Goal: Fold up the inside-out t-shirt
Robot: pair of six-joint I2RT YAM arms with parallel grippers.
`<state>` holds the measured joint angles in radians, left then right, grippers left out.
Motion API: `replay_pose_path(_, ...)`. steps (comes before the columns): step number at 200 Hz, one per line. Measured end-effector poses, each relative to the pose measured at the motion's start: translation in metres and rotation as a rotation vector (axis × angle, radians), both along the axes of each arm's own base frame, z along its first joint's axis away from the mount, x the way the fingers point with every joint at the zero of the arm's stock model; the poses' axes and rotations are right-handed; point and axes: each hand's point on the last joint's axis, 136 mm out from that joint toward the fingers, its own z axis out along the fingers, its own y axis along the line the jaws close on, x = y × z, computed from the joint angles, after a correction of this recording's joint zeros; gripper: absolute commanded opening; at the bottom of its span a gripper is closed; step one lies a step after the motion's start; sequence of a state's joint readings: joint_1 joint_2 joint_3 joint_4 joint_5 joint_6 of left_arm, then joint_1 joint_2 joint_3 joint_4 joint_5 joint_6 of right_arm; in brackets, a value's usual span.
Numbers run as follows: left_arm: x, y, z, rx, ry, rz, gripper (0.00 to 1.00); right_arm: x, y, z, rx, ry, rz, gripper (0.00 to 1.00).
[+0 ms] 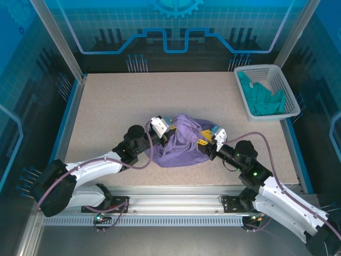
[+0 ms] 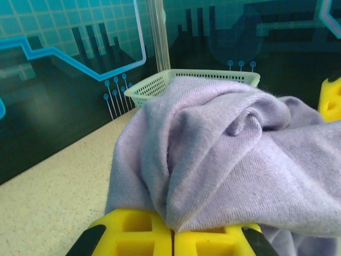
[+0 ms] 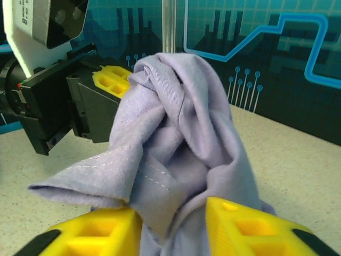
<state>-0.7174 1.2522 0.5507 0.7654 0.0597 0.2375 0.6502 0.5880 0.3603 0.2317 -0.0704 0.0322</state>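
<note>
- Left gripper [image 2: 173, 237]: clamped tight on a fold of the wrinkly lavender-purple soft-fabric t-shirt [image 1: 181, 143].
- Shirt: bunched in a heap between both grippers on the speckled beige table [image 1: 117, 106]; unspread, no fold made.
- Right gripper [image 3: 173, 216]: jaws parted, cloth loose between them.

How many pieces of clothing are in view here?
2. A purple t-shirt lies bunched at the near middle of the table; a teal garment sits in the white basket at the far right. Others may be hidden under it.
</note>
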Motion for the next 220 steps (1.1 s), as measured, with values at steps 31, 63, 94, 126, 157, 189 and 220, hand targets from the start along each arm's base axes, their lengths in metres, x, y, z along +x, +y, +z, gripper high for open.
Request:
replay_pose_path(31,-0.006,-0.003,0.012,0.007,-0.076,-0.035,0.0,-0.002,-0.004,0.006,-0.037,-0.008,-0.005,0.47)
replay_pose_path(63,-0.01,-0.004,0.017,0.012,-0.103,-0.055,0.0,0.009,0.002,0.014,-0.07,0.02,0.011,0.52)
replay_pose_path(94,-0.014,-0.003,0.02,0.012,-0.116,-0.068,0.0,0.019,0.008,0.01,-0.089,0.062,0.027,0.52)
replay_pose_path(126,-0.018,-0.004,0.021,0.008,-0.119,-0.088,0.0,0.027,0.02,0.006,-0.106,0.116,0.071,0.48)
replay_pose_path(157,-0.022,-0.006,0.025,-0.022,-0.109,-0.112,0.0,0.034,0.037,-0.009,-0.119,0.193,0.124,0.2)
replay_pose_path(189,-0.017,0.001,0.029,-0.068,-0.073,-0.062,0.0,0.035,0.034,-0.007,-0.124,0.19,0.109,0.0)
replay_pose_path(220,-0.008,0.013,0.034,-0.086,-0.068,0.024,0.0,0.023,0.023,0.028,-0.054,0.113,0.103,0.0)
